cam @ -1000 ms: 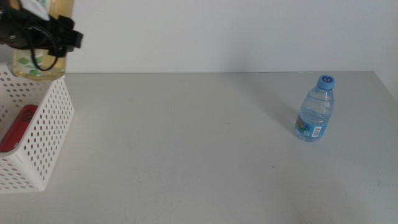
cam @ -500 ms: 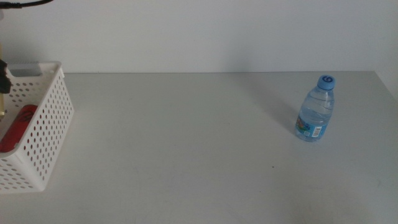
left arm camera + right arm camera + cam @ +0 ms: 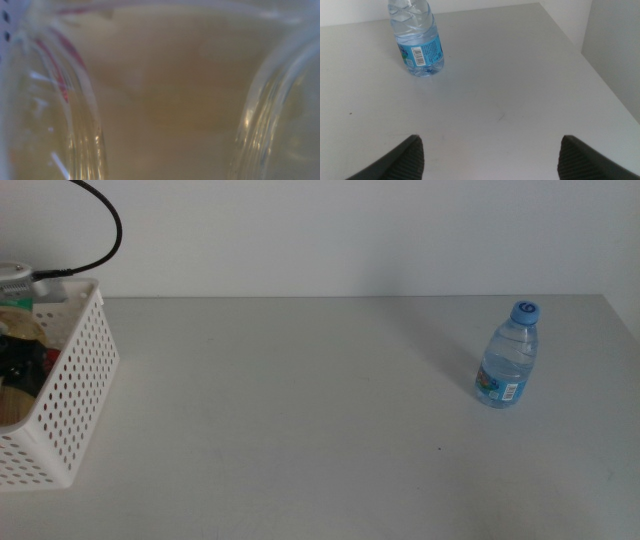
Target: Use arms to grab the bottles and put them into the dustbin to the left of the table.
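Presently the left gripper is partly visible inside the dustbin [image 3: 85, 385] at the table's [image 3: 300, 410] left edge, and its wrist camera is being filled by the yellowish tea bottle [image 3: 165, 100] pressed close against the lens, so whether that bottle is being gripped cannot be told. Well apart, the right gripper [image 3: 490, 157] is being held low over the table with its jaws spread wide and nothing between them, while the water bottle [image 3: 507, 355] is being left standing upright near the table's right side.
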Controlling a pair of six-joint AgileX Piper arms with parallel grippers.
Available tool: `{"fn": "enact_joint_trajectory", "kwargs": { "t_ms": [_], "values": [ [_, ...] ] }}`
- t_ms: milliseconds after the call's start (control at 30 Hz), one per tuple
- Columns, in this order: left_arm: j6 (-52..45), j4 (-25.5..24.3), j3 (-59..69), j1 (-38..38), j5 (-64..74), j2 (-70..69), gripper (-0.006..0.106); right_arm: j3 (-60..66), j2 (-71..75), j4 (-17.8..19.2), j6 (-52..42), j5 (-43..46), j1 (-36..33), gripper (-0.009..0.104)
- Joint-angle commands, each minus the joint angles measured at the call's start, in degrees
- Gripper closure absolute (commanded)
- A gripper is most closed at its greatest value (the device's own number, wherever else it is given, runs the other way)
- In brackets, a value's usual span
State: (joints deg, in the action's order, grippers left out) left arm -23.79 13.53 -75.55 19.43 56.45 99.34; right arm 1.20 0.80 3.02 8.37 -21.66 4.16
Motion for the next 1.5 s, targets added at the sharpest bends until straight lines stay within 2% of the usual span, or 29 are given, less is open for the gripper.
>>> {"fn": "enact_joint_trajectory", "kwargs": {
  "t_ms": [0,67,200,233,400,567,733,933,1100,1167,1267,1333,1433,1467],
  "values": [
    [-1.39,2.02,-2.25,0.01,-0.82,-2.53,0.072,-0.12,1.21,0.96,-0.54,4.00,-0.19,0.024],
    [-2.31,2.08,-2.25,0.01,-0.53,-2.31,0.054,-0.12,1.21,0.96,-0.54,4.00,-0.19,0.024],
    [-3.30,2.89,-2.79,-0.04,-0.52,-2.31,0.011,-0.12,1.21,0.96,-0.54,4.00,-0.19,0.024],
    [-3.43,4.16,-3.36,-0.04,-0.01,-2.37,0.007,-0.12,1.21,0.96,-0.54,4.00,-0.19,0.024],
    [-7.44,11.01,-7.99,-1.17,1.67,-5.32,0.007,-0.12,1.21,0.96,-0.54,4.00,-0.19,0.024],
    [-11.63,16.78,-9.55,-6.12,-5.30,-12.00,0.007,-0.12,1.21,0.96,-0.54,4.00,-0.19,0.024],
    [-12.51,23.20,-9.55,-17.34,-18.51,-15.77,0.007,-0.12,1.21,0.96,-0.54,4.00,-0.19,0.024],
    [-12.49,24.73,-9.16,-29.42,-23.42,-16.63,0.007,-0.12,1.21,0.96,-0.54,4.00,-0.19,0.024],
    [-14.69,23.04,-8.49,-37.24,-22.88,-17.82,0.007,-0.12,1.21,0.96,-0.54,4.00,-0.19,0.024],
    [-14.58,20.61,-7.44,-40.17,-23.63,-19.23,0.007,-0.12,1.21,0.96,-0.54,4.00,-0.19,0.024],
    [-7.39,10.26,-2.13,-45.41,-26.85,-23.22,0.007,-0.12,1.21,0.96,-0.54,4.00,-0.19,0.024],
    [2.20,1.76,3.84,-48.49,-30.42,-27.27,0.007,-0.12,1.21,0.96,-0.54,4.00,-0.19,0.024],
    [16.90,-7.30,12.88,-51.78,-35.61,-33.83,0.007,-0.12,1.21,0.96,-0.54,4.00,-0.19,0.024],
    [19.72,-8.96,15.24,-52.37,-37.07,-36.20,0.007,-0.12,1.21,0.96,-0.54,4.00,-0.19,0.024]
  ]
}}
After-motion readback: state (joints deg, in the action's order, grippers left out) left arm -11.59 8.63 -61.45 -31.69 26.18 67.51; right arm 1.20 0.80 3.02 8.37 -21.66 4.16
